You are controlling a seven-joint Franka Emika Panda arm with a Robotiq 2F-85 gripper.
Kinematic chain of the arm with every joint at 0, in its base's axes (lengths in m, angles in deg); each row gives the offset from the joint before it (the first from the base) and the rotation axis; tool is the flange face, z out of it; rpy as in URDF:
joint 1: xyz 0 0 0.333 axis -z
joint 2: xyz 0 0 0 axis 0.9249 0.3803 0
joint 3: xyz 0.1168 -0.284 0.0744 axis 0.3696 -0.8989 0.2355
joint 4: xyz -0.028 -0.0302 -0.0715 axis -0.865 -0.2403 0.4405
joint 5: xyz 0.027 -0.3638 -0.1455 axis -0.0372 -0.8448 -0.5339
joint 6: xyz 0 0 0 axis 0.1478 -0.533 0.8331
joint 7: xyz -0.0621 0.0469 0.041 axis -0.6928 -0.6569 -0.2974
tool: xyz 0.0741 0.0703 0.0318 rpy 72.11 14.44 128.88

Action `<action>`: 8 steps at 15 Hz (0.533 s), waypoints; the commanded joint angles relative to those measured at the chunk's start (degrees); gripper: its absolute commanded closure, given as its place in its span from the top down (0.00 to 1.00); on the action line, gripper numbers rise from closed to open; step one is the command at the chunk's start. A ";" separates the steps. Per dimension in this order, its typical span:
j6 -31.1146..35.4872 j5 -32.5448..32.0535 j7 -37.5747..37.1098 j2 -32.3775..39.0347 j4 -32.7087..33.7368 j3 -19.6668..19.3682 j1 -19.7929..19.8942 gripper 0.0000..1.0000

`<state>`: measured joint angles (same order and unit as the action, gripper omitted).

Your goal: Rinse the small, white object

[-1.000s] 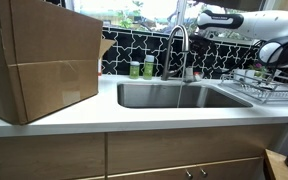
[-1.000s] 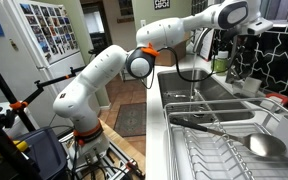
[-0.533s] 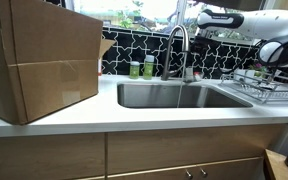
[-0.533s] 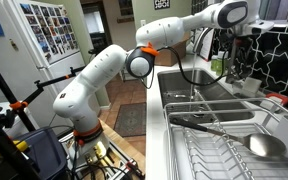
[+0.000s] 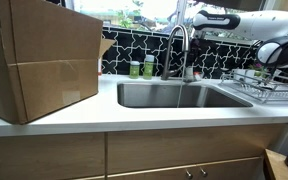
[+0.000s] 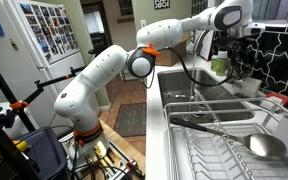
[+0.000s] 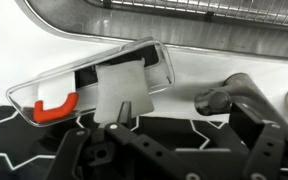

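In the wrist view a small whitish cup-like item [image 7: 120, 88] lies in a clear tray [image 7: 44, 92] on the counter behind the sink, next to a red hook. My gripper [image 7: 184, 118] is open and empty above it, its fingers apart, one near the white item and the other near the chrome faucet base [image 7: 222, 97]. In both exterior views the arm reaches over the back of the sink, with the gripper [image 6: 239, 52] beside the faucet [image 5: 177, 48]. I cannot make out the white item in the exterior views.
Two small green bottles [image 5: 141, 68] stand behind the steel sink [image 5: 179, 95]. A big cardboard box [image 5: 39, 60] sits on one side of the counter. A dish rack [image 5: 259, 82] with utensils [image 6: 234, 135] stands on the opposite side.
The wrist has turned a good way near the faucet. Nothing has been taken hold of or let go.
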<state>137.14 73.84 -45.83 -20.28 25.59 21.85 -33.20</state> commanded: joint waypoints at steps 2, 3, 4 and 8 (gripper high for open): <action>0.16 -0.82 8.62 1.18 1.09 0.79 -0.81 0.95; 0.29 -0.85 10.00 1.34 1.11 0.84 -1.07 0.83; 0.47 -0.77 10.89 1.50 1.13 0.93 -1.24 0.70; 0.51 -0.47 13.06 1.96 1.19 1.20 -1.72 0.46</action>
<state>137.20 73.84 -34.92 -19.55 25.59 22.24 -35.04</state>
